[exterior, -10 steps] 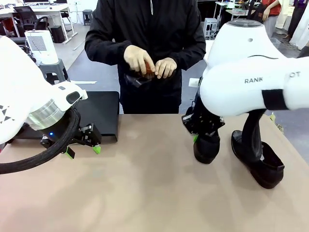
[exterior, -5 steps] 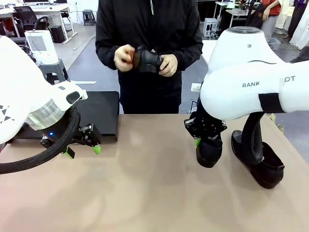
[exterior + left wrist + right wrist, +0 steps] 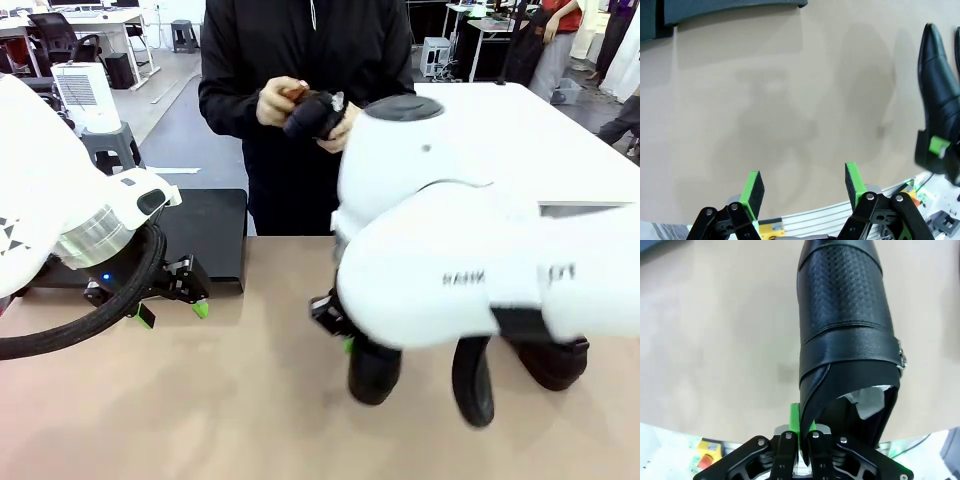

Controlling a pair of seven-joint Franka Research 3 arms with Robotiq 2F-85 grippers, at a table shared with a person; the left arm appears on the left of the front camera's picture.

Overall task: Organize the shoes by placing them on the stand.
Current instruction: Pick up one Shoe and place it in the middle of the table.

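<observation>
Pinching black shoe (image 3: 845,315) collar, right fingers (image 3: 795,419), arm lettering (image 3: 470,277) blurred

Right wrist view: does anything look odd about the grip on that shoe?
Yes. The right gripper is shut on just the thin side edge at the opening of the shoe, off-centre, so the hold looks slight.

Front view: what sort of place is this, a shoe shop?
Probably a robotics lab, not a shop: a white robot arm works at the table, with desks and an office chair behind.
</observation>
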